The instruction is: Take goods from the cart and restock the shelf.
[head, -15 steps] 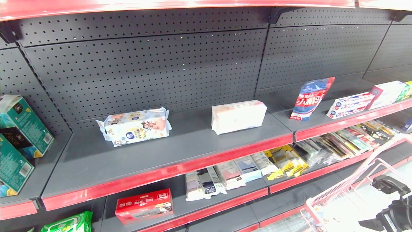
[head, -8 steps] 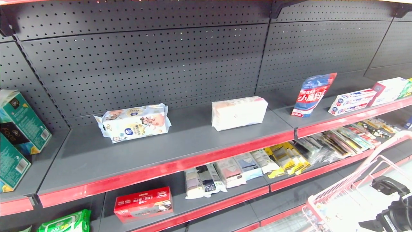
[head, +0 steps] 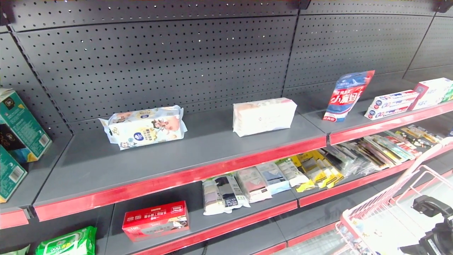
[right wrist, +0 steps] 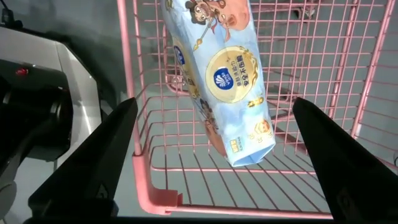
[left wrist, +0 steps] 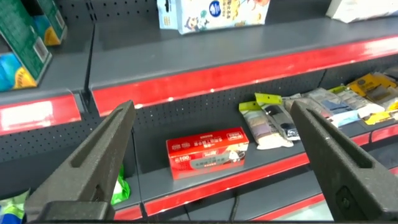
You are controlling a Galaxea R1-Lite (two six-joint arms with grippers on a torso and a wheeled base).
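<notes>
A pink wire cart (head: 385,212) stands at the lower right in the head view, with my right arm (head: 433,226) over it. Inside the cart (right wrist: 143,155) a blue and white wipes pack (right wrist: 224,81) lies printed face up. My right gripper (right wrist: 216,107) hangs open above it, a finger on either side and not touching it. The grey shelf (head: 184,152) with a red front edge holds a matching wipes pack (head: 143,126) and a white tissue pack (head: 263,116). My left gripper (left wrist: 212,112) is open and holds nothing, facing the shelf's red edge (left wrist: 236,68) and a red box (left wrist: 208,152) lower down.
Green boxes (head: 19,124) stand at the shelf's left end. To the right are a blue and red pouch (head: 348,95) and toothpaste boxes (head: 391,103). The lower shelf carries a red box (head: 155,219) and several flat packets (head: 269,179). Wide bare shelf lies between and before the two packs.
The whole head picture has shifted upward, so the camera has tilted down. The goods on the shelf have not moved, and the right arm stays over the cart.
</notes>
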